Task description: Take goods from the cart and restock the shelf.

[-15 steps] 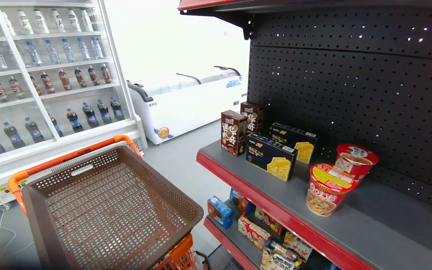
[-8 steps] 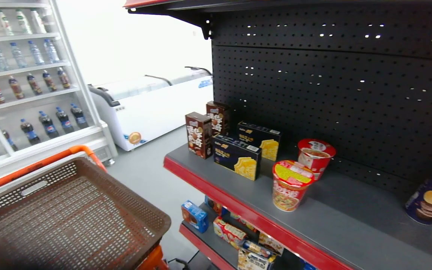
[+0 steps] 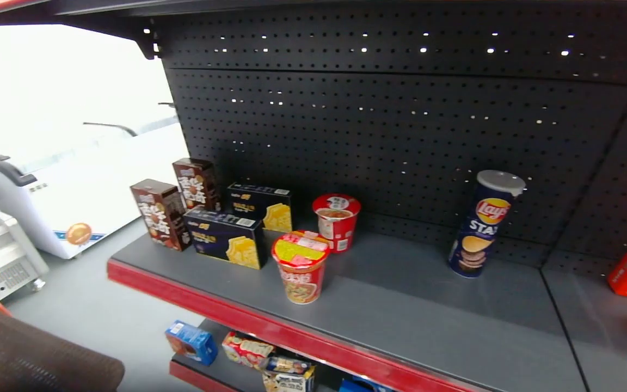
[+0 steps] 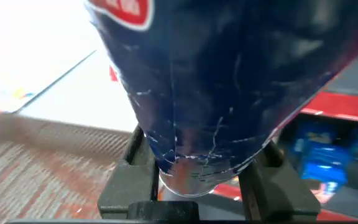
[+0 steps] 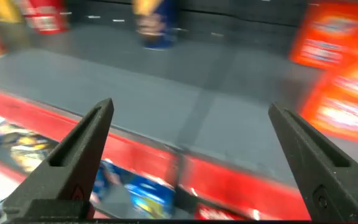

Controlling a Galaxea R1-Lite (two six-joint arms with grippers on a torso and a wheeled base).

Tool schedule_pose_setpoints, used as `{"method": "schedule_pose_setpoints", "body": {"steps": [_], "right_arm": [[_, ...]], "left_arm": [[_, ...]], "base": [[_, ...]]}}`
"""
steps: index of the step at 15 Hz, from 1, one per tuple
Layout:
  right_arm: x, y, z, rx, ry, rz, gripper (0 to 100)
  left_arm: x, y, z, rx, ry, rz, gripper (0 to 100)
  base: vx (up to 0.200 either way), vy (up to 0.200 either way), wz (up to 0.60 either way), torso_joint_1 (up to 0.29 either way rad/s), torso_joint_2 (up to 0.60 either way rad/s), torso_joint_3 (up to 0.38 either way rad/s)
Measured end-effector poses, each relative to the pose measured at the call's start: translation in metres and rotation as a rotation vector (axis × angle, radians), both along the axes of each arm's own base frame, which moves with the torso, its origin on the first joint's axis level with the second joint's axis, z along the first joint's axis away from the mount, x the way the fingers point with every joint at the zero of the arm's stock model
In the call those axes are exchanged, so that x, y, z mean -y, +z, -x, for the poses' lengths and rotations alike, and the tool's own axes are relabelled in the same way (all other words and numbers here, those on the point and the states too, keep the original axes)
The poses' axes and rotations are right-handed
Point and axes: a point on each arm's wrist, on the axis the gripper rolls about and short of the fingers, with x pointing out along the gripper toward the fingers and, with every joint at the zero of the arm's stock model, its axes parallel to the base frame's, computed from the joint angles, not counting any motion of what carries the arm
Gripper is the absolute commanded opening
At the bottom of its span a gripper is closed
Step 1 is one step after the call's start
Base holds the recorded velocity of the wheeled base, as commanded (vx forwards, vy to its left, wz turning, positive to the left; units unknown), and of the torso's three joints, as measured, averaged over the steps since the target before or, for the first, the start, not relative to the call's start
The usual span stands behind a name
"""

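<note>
Left tool [image 4: 201, 160] is squeezed tight on a dark blue chips can [image 4: 216, 81] near its silver end, just short of the shelf's [image 3: 400, 305] red front edge, where a matching can [image 3: 485, 223] stands near the back edge, while the right tool [image 5: 190, 107] gapes wide, holding nothing.

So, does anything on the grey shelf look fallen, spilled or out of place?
Nothing stands out. The two brown cardboard boxes, the two dark blue flat boxes, the two red noodle cups and the tall blue crisp can all stand upright on the grey shelf, with no spill.
</note>
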Motion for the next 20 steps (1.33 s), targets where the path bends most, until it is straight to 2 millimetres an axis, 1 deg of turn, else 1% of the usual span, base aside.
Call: {"method": "schedule_pose_setpoints", "body": {"steps": [7,9,13,15,16,17,20], "right_arm": [[0.000,0.000,0.000,0.000,0.001,0.000,100],[0.000,0.000,0.000,0.000,0.000,0.000,100],[0.000,0.000,0.000,0.000,0.000,0.004,100],[0.000,0.000,0.000,0.001,0.004,0.011,100],[0.000,0.000,0.000,0.002,0.022,0.035,100],[-0.001,0.000,0.000,0.001,0.029,0.039,100],[-0.001,0.001,-0.001,-0.003,0.065,0.067,100]], "left_arm": [[-0.001,0.001,0.001,0.009,0.034,-0.001,0],[-0.001,0.002,0.002,0.016,0.033,-0.001,0],[-0.001,-0.002,0.003,0.009,0.072,0.001,0],[-0.002,-0.011,0.007,-0.049,0.094,0.000,0],[-0.002,-0.012,0.010,-0.064,0.100,-0.001,0],[-0.002,-0.013,0.014,-0.080,0.107,-0.002,0],[-0.002,-0.008,0.019,-0.036,0.104,-0.003,0]], "base": [[0.000,0.000,0.00,0.000,0.00,0.000],[0.000,0.000,-0.60,0.002,0.00,0.005],[0.000,0.000,0.00,0.000,0.00,0.000],[0.000,0.000,0.00,0.000,0.00,0.000],[0.000,0.000,0.00,0.000,0.00,0.000],[0.000,0.000,0.00,0.000,0.00,0.000],[0.000,0.000,0.00,0.000,0.00,0.000]]}}
